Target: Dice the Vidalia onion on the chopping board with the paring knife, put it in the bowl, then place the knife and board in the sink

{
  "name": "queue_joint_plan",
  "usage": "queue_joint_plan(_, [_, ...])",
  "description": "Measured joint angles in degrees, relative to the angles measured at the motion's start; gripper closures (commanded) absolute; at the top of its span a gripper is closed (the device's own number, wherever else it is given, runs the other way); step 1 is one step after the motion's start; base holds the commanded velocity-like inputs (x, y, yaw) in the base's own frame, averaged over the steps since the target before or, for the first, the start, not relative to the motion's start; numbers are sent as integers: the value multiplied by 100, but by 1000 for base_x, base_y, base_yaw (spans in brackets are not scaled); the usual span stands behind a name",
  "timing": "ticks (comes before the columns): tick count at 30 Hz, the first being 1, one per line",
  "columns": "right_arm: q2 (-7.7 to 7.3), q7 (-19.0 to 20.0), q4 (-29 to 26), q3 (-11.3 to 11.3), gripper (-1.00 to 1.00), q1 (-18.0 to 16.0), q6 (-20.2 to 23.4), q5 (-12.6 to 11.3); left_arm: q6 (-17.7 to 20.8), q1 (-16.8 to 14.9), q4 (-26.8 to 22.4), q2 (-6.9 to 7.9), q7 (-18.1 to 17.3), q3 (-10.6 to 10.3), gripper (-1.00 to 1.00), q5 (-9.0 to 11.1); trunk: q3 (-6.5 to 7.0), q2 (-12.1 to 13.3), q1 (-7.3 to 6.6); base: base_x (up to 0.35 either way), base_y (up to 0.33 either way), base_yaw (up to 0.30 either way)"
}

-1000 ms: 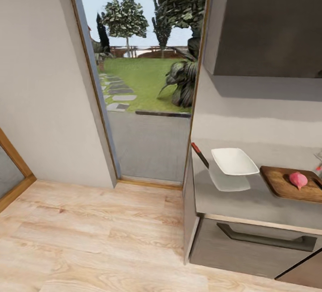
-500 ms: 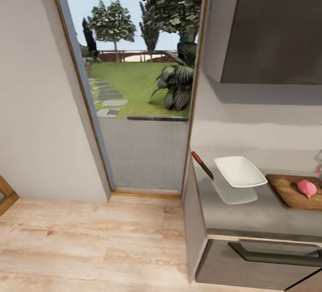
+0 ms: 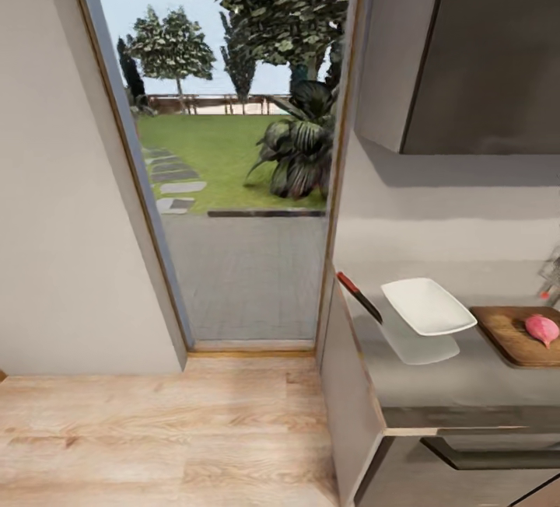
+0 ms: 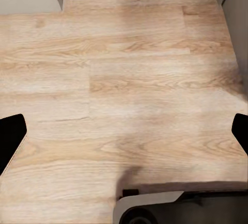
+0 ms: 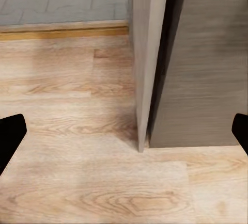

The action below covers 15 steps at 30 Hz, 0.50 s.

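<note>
We see our left gripper's (image 4: 124,131) two black, round-tipped fingers (image 4: 10,136), the same black pair on our right gripper (image 5: 124,131), and below the left one a pale grey base shell (image 4: 155,203) over a dark wheel (image 4: 138,217).

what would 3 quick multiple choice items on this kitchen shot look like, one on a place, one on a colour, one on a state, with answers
1. Where does the onion lie?
A. on the chopping board
B. in the bowl
C. on the floor

2. What colour is the paring knife handle?
A. blue
B. red
C. white

3. What state is the bowl in?
A. full of diced onion
B. upside down
C. empty and upright

Answers:
1. A, the pink onion sits whole on the brown board at the head view's right edge.
2. B, the handle end by the countertop corner is red.
3. C, its white inside shows bare, opening upward.
</note>
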Motion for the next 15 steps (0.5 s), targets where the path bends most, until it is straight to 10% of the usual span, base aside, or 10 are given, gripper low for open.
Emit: queue_joint_plan(15, [0,0,0,-1,-100,1,0,0,0,0,0,4,0,0,-100,0,126,0,0,121,263,-154])
